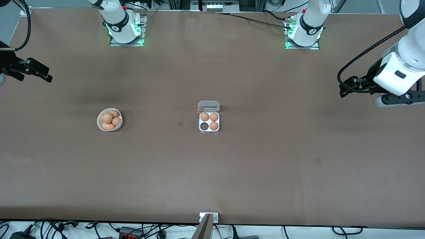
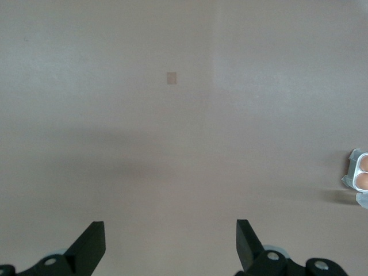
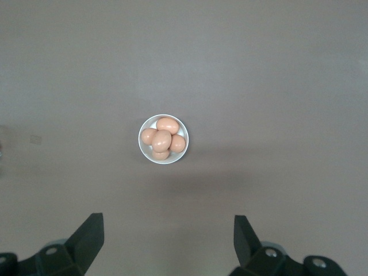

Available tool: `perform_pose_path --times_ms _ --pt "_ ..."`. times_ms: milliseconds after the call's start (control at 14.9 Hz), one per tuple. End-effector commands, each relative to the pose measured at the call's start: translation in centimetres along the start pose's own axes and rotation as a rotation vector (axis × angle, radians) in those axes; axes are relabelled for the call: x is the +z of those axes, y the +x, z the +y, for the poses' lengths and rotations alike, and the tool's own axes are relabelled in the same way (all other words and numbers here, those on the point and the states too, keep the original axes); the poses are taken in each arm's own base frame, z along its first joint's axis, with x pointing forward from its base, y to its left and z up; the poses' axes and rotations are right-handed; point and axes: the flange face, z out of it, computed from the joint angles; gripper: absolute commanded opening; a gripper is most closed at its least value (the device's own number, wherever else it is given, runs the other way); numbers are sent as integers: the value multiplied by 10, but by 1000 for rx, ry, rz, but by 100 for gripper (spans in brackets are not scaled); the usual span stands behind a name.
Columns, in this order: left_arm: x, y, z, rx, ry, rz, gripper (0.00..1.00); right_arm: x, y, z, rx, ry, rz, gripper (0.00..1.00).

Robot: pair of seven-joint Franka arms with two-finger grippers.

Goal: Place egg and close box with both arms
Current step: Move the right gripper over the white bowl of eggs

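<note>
Box (image 1: 209, 123) holds three eggs; bowl (image 1: 110, 119) holds several.

we see only a corner of the box (image 2: 360, 175) at the left wrist view's edge. both arms run off the front view's sides. in the bowl (image 3: 144, 144), the lowest eggs sit half hidden under the top one.

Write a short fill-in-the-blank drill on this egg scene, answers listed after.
1. The box holds ___ eggs, with one cell empty.
2. The box's lid stands ___.
3. The spare eggs lie in a white ___ toward the right arm's end of the table.
4. The left claw and the right claw both hold ___.

Missing words: three; open; bowl; nothing
</note>
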Motion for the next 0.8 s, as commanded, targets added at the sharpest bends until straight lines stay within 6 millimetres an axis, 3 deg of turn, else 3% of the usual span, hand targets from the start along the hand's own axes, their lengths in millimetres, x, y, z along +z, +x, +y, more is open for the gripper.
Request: perform_pose_path --times_ms 0,268,738 --pt "-6 1 -3 8 -19 7 100 -2 -10 -1 1 -12 0 100" --pt "-6 1 -2 9 -19 7 100 7 -6 -1 10 -13 -17 100" --pt "-6 1 -3 8 -20 13 100 103 33 -12 -4 -23 -169 100"
